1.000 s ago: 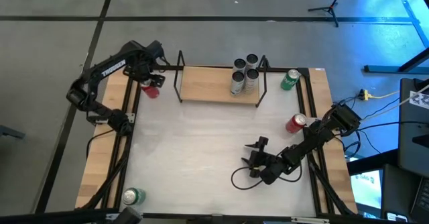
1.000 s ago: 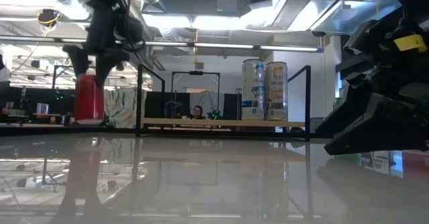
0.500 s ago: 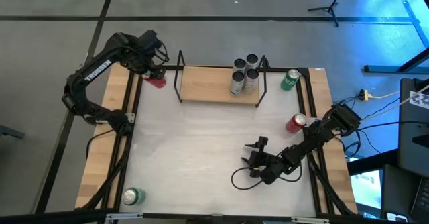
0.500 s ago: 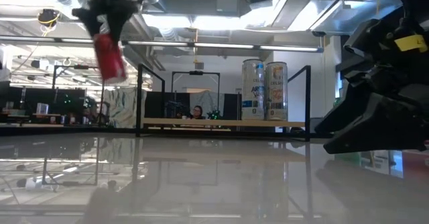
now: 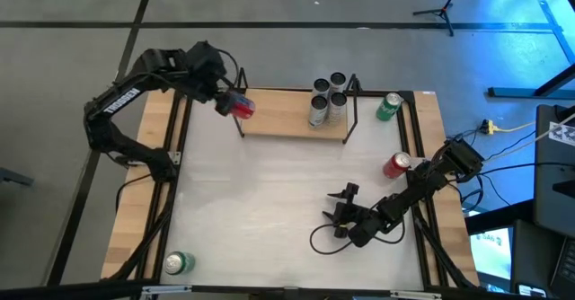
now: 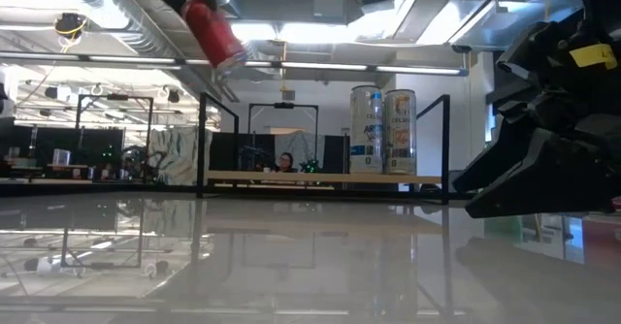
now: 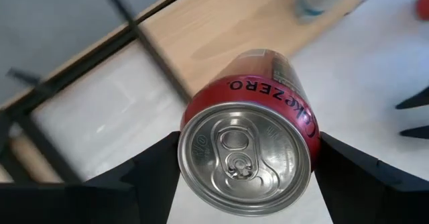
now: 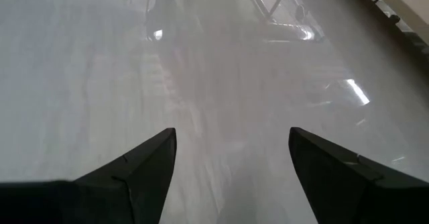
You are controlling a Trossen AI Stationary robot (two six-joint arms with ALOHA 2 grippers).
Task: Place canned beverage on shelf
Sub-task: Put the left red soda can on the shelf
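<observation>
A red cola can [image 5: 243,108] hangs high above the left end of the shelf [image 5: 287,120], a light-wood board in a black rod frame at the table's far side. My left gripper [image 5: 234,103] is shut on it. In the low view the can [image 6: 214,31] shows tilted, well above the table. Four silver cans [image 5: 328,98] stand on the shelf's right end. Toward the near right, my right gripper [image 5: 344,212] stays low over the white table, open, with nothing between its fingers [image 8: 144,163]. My left gripper pinches the red can between its two fingers, one on each side of the can's wall just below the lid [image 7: 307,120]. The lid with its pull tab [image 7: 244,158] faces back toward the wrist. The fingers slant down from above. The can is lifted clear and tilted.
A green can [image 5: 388,106] stands on the table right of the shelf, a red can [image 5: 396,164] by the right edge, and another green can [image 5: 177,263] at the near left corner. The shelf's black posts [image 5: 240,102] rise beside the held can.
My left gripper has risen from the table's far left corner and swung toward the right, over the shelf's left end, still shut on the red can. The can has gone from upright near the table to tilted and high above it.
</observation>
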